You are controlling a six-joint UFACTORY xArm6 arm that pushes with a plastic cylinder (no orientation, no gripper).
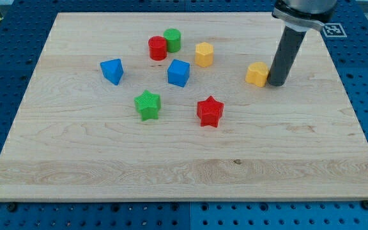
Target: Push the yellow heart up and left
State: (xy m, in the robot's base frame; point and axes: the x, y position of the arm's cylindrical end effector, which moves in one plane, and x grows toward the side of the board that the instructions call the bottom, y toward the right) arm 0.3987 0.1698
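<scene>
The yellow heart (257,74) lies on the wooden board (184,160) at the view's right of centre. My tip (276,83) rests on the board right beside the heart, on its right side, touching or nearly touching it. The dark rod rises from there to the view's top right.
A yellow hexagon (204,54) lies left of the heart. A red cylinder (158,48) and a green cylinder (172,39) stand together at the top centre. A blue cube (179,73), a blue triangle (112,71), a green star (148,105) and a red star (210,111) lie mid-board.
</scene>
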